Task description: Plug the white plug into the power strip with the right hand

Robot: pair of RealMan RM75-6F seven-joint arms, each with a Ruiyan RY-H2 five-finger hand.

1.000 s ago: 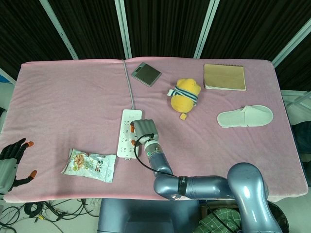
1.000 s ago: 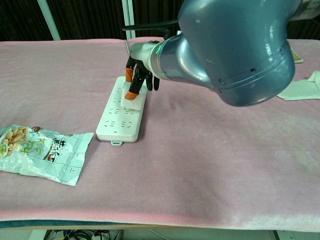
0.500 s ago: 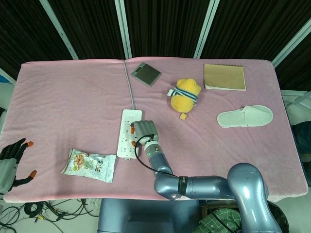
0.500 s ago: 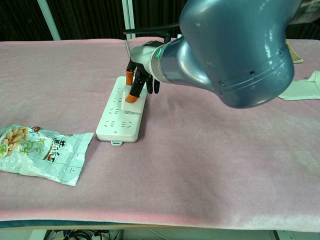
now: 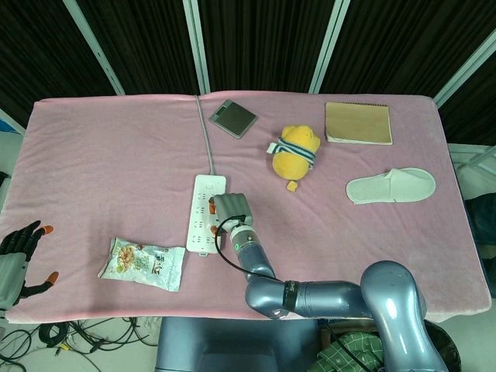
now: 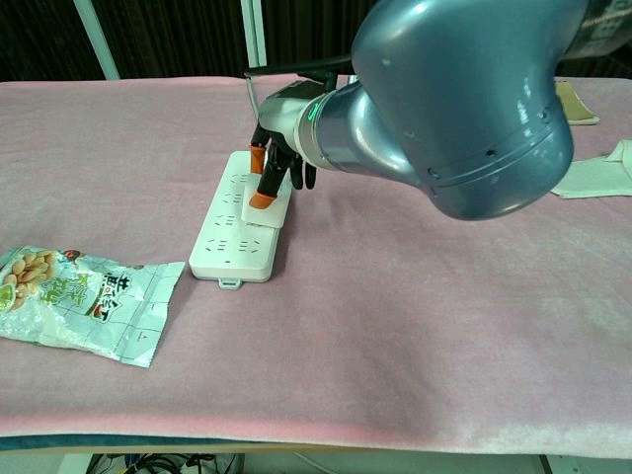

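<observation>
The white power strip (image 5: 201,225) (image 6: 234,245) lies lengthwise on the pink cloth, and its grey cable (image 5: 207,136) runs to the table's far edge. My right hand (image 5: 230,207) (image 6: 279,158) is over the strip's right side. Its orange-tipped fingers (image 6: 262,197) pinch the white plug (image 6: 260,211), which sits low against the strip's face near its middle. In the head view the hand hides the plug. Off the table's front left corner, my left hand (image 5: 17,260) has its fingers spread and holds nothing.
A snack bag (image 5: 142,263) (image 6: 74,301) lies in front of the strip to the left. Further back are a grey device (image 5: 233,118), a yellow plush toy (image 5: 295,153), a brown notebook (image 5: 357,122) and a white slipper (image 5: 390,186).
My right hand has brought the white plug down a little; the plug now sits lower on the strip. The left hand has not moved.
</observation>
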